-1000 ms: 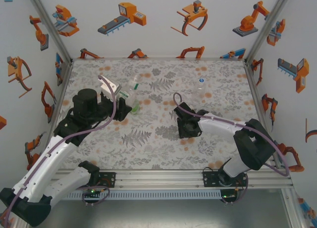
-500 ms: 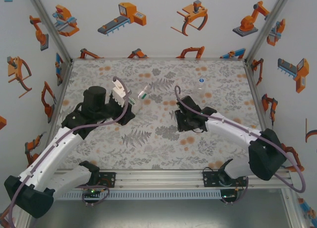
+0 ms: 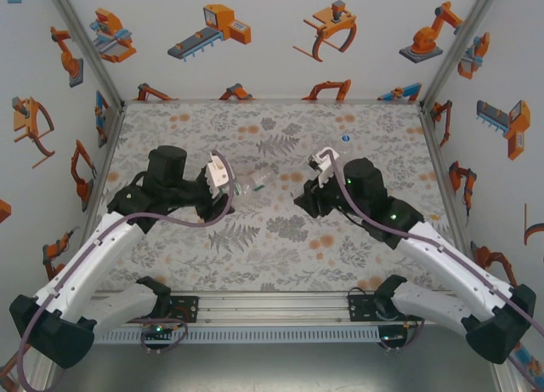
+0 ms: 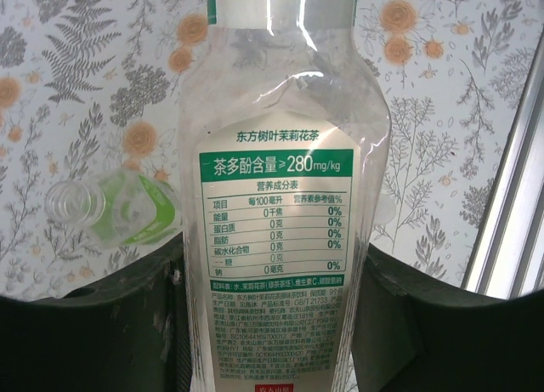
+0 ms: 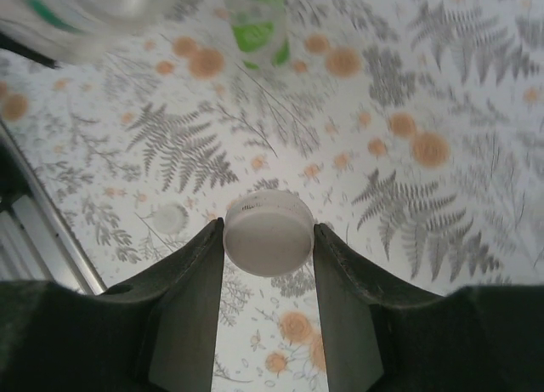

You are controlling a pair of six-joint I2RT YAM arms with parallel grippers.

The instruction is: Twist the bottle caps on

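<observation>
Bottle w/ white-green label (image 4: pixel 280 196) is clamped in left gripper (image 4: pixel 274 269), lifted over worktop (image 3: pixel 255 264) left of centre, neck pointing right. Right gripper (image 5: pixel 269 232) pinches white cap (image 5: pixel 269 249) near it, small gap btwn. Green bottle (image 4: pixel 132 209) stands below. Near strip of worktop bare; side walls well apart.

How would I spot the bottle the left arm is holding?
Over the flowered table, the left gripper is shut on a clear bottle. Unlike the green-tinted bottle standing on the table, it wears a white-and-green printed label.
</observation>
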